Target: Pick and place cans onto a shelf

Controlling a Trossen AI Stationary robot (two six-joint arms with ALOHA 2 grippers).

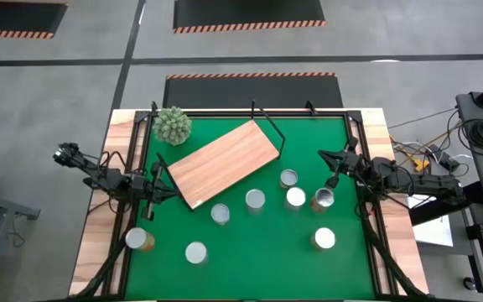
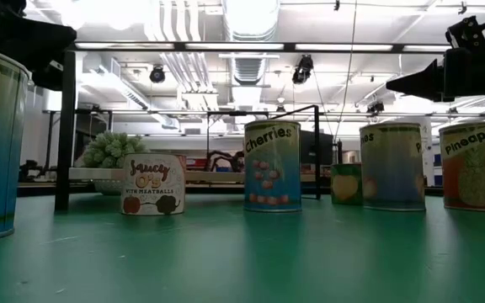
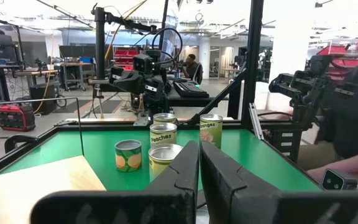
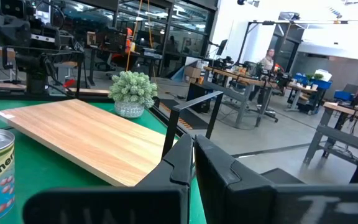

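I had both grippers, left (image 1: 156,190) and right (image 1: 329,165), closed and empty; cans (image 1: 255,199) stood between them, plant (image 1: 173,125) beyond the shelf (image 1: 223,162).

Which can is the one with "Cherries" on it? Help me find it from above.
Start at the wooden shelf lying slantwise on the green mat. Below its lower right end stand silver-topped cans; the cherries can is probably the middle one. Its blue label shows red cherries, unlike its neighbours.
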